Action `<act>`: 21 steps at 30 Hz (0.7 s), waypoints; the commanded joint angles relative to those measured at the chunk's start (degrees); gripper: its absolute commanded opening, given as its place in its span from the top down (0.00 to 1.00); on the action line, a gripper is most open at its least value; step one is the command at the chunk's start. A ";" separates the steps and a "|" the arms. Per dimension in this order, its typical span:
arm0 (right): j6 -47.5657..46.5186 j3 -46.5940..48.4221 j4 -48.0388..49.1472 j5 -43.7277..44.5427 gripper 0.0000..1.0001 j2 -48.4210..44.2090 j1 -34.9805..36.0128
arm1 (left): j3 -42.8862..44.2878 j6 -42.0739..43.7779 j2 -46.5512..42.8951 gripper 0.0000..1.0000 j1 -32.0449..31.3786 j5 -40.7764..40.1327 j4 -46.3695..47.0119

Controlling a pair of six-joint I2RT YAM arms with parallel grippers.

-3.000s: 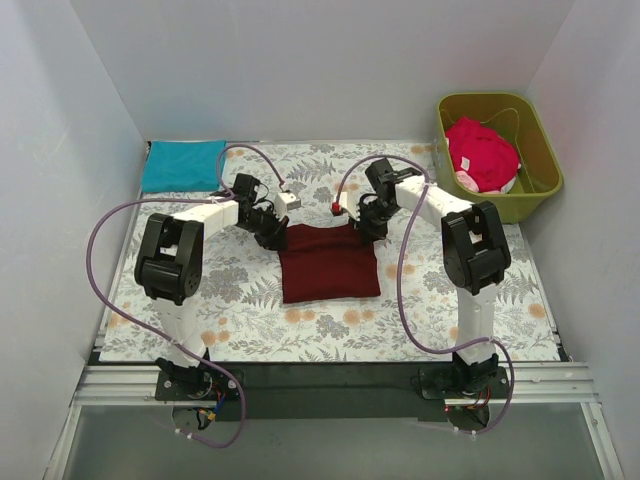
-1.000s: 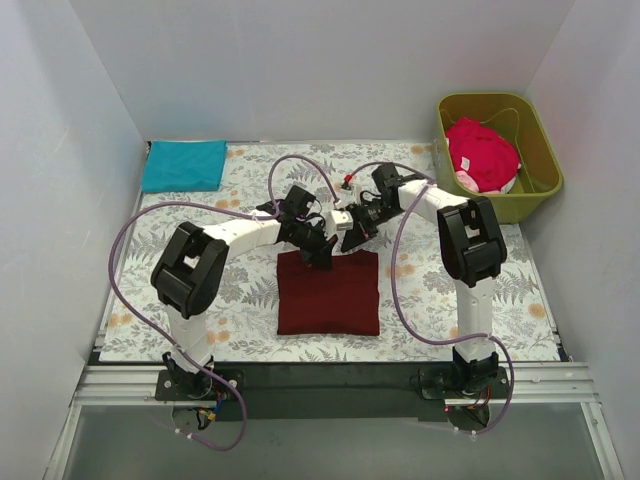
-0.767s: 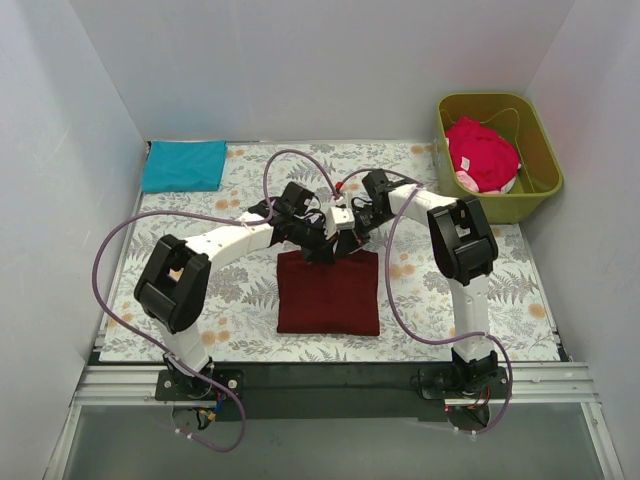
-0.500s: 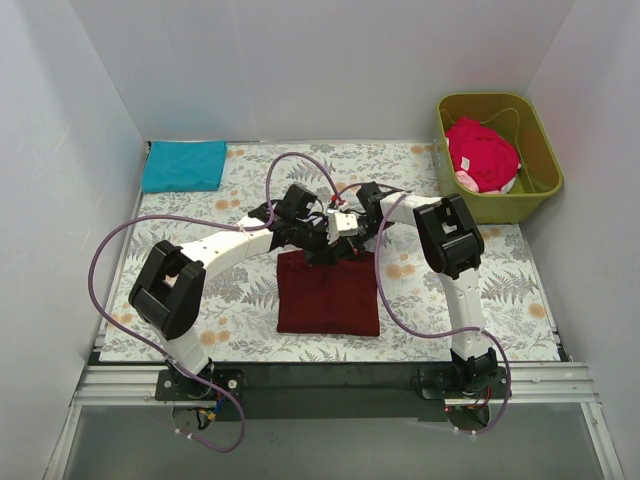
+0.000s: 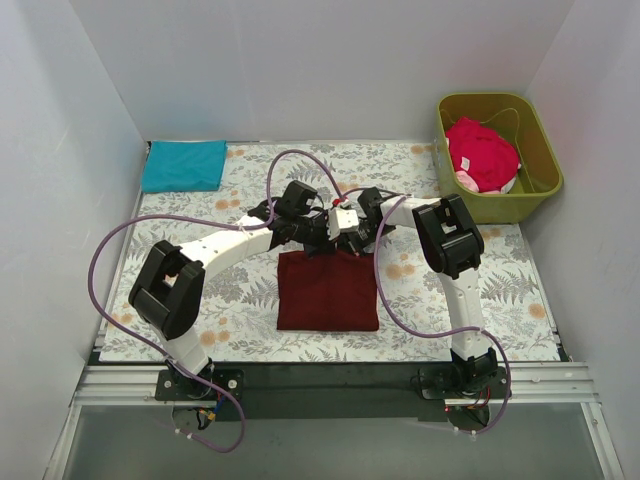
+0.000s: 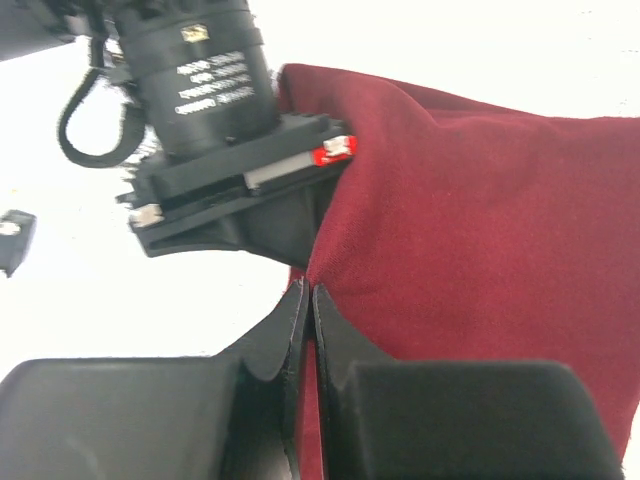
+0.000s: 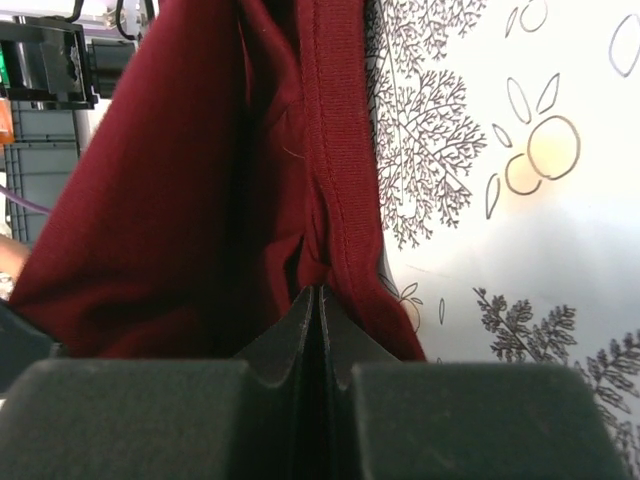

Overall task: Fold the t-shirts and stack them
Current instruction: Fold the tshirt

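Observation:
The dark maroon t-shirt (image 5: 328, 292) lies folded in a rectangle at the table's centre. My left gripper (image 5: 321, 243) and right gripper (image 5: 351, 240) meet close together at the middle of its far edge. In the left wrist view my left gripper (image 6: 305, 290) is shut with maroon cloth (image 6: 480, 250) pinched between the fingers. In the right wrist view my right gripper (image 7: 315, 292) is shut on the shirt's hemmed edge (image 7: 340, 150). The teal blue t-shirt (image 5: 183, 165) lies folded at the back left. The red-pink t-shirt (image 5: 482, 152) sits bunched in the tub.
The olive-green tub (image 5: 545, 165) stands at the back right beside the floral tablecloth (image 5: 450, 300). Purple cables loop above both arms. White walls close in the table on three sides. The right gripper's black body (image 6: 215, 120) fills the upper left of the left wrist view.
Both grippers moved from the shirt's far corners inward to the middle of its far edge. The shirt has shifted nearer. In the last second the right gripper closed in on the left.

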 commanded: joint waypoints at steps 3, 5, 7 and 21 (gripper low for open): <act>-3.19 -2.61 -0.76 2.49 0.90 -0.94 0.66 | 3.08 1.50 -0.66 1.00 1.20 -2.05 3.78; -3.28 -2.96 -0.85 2.41 0.90 -0.94 0.66 | 2.99 1.50 -0.48 1.00 1.28 -1.96 4.57; -3.46 -3.05 -0.85 2.32 0.90 -1.03 0.66 | 2.73 1.41 -0.39 1.00 1.37 -2.48 5.98; -5.13 -3.23 -2.08 4.51 0.89 -1.73 0.48 | -5.70 4.39 0.05 1.00 1.90 -5.30 17.30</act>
